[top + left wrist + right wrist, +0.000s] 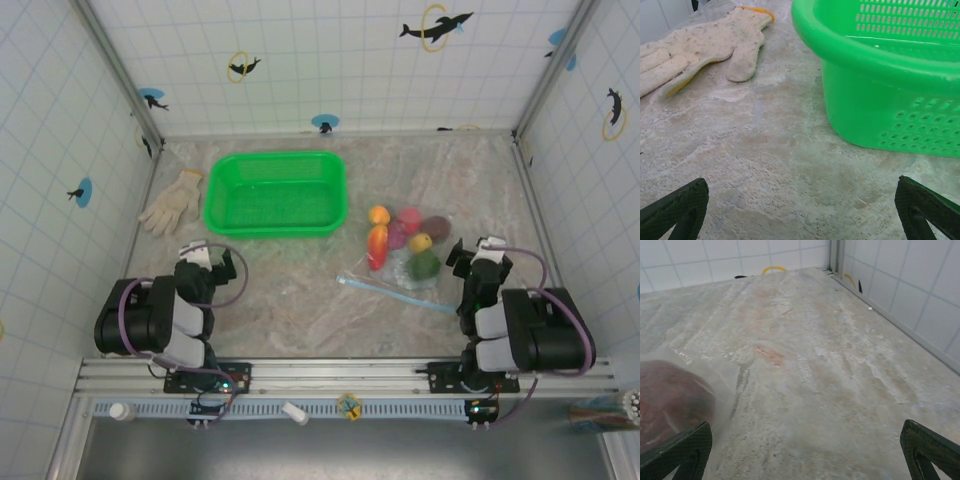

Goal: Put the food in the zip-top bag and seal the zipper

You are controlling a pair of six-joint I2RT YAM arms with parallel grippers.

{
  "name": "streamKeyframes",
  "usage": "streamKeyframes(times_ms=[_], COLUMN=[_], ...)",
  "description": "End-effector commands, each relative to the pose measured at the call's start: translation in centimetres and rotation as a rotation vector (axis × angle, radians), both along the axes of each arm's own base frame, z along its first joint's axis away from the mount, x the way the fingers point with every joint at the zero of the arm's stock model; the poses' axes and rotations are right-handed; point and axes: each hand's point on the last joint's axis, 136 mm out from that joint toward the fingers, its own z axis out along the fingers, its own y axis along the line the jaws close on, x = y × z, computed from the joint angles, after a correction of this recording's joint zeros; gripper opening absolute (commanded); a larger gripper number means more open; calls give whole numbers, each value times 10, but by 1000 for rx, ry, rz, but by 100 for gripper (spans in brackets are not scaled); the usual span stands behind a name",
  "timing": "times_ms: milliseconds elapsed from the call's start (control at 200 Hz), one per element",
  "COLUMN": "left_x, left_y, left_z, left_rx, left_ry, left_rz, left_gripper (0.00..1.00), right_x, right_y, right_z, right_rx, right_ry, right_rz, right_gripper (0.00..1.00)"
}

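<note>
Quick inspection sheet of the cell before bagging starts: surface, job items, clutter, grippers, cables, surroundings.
Surface: marbled table, no spills seen.
Job's things: food piled right of centre, on or in the zip-top bag. A maroon piece shows through the plastic. The zipper is on the near side; cannot tell if it is sealed.
Clutter: green basket, nothing seen inside; white glove to its left.
Grippers: left gripper open, holding nothing, facing the basket; right gripper open, holding nothing, beside the bag.
Cables: purple cables looped on both arms, no snag seen.
Surroundings: tiled walls with dolphin stickers.
</note>
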Motion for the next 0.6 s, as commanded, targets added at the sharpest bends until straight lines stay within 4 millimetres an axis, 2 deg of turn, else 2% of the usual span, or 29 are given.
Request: streamKeyframes(times_ms=[0,55,125,210,295,590], left_x=[3,3,3,4,4,3], left_y=[5,4,4,5,5,5], left_z=[11,10,9,9,9,9], left_rx=[15,15,13,5,1,0], left_ry=[-49,-49,-39,-40,-40,-39], left_rz=[30,29,26,24,23,20], left_gripper=[98,98,98,98,97,98], right_x=[-22,-12,5,4,4,3], right_y=[11,20,41,41,41,40], right_z=[2,-1,-22,-17,-23,-19], right_rx=[6,3,15,48,50,18], right_ry=[-62,-44,83,42,76,60], right_rz=[69,125,258,281,277,257], right_gripper=[100,100,100,100,100,100])
